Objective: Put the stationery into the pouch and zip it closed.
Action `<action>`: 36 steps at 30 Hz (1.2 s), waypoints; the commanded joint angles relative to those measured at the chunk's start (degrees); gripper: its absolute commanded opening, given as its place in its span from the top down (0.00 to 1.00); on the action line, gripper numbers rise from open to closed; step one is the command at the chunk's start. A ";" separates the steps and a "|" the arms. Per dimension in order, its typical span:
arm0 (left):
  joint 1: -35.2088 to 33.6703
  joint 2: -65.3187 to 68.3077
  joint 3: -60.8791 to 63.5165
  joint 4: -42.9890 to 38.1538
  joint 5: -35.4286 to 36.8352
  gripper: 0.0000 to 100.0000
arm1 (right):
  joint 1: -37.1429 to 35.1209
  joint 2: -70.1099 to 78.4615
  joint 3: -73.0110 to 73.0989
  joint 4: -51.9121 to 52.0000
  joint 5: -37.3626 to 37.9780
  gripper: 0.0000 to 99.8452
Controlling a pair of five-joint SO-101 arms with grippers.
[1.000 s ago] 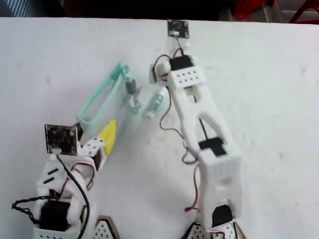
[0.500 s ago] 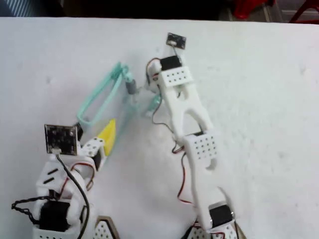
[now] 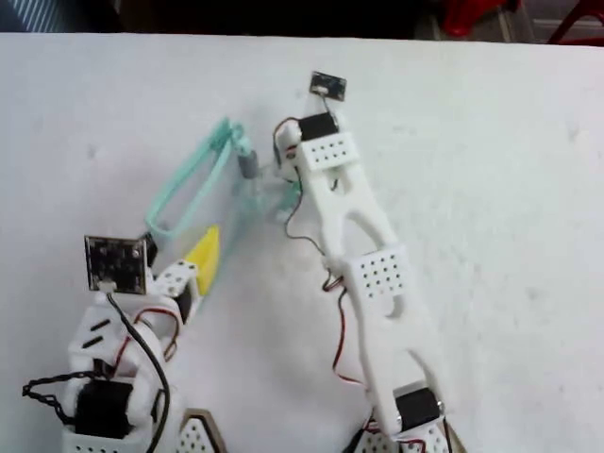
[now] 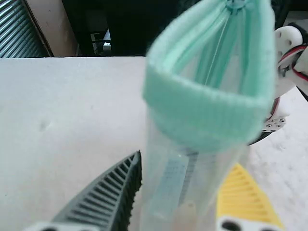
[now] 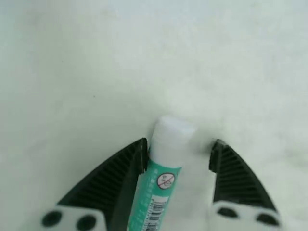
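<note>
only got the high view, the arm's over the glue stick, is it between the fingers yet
Observer: Yes. In the right wrist view the glue stick lies between the open fingers of the right gripper, against one finger, with a gap to the other.
Operator: pouch mouth open?
Observer: Yes. The left wrist view sees the pouch from the side, and its teal-edged mouth gapes wide.
Operator: left arm got hold of it?
Observer: The left gripper is shut on the pouch's clear body, below the mouth.
</note>
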 commanded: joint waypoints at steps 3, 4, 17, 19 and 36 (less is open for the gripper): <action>-0.22 -0.04 -1.58 -1.41 0.62 0.75 | -0.13 -1.19 -2.11 0.40 -0.09 0.94; -0.22 -0.04 -1.58 -1.41 0.62 0.75 | -0.13 -1.19 -2.11 0.40 -0.09 0.95; -0.22 -0.04 -1.67 -1.41 0.62 0.75 | 4.09 -9.01 -2.20 5.58 0.35 0.98; -0.22 -0.04 -1.76 -1.32 0.62 0.74 | 5.93 -13.23 -2.20 6.11 3.34 0.98; 1.45 -0.04 -1.49 -0.97 0.62 0.74 | 7.60 -46.11 -1.49 12.44 19.43 0.98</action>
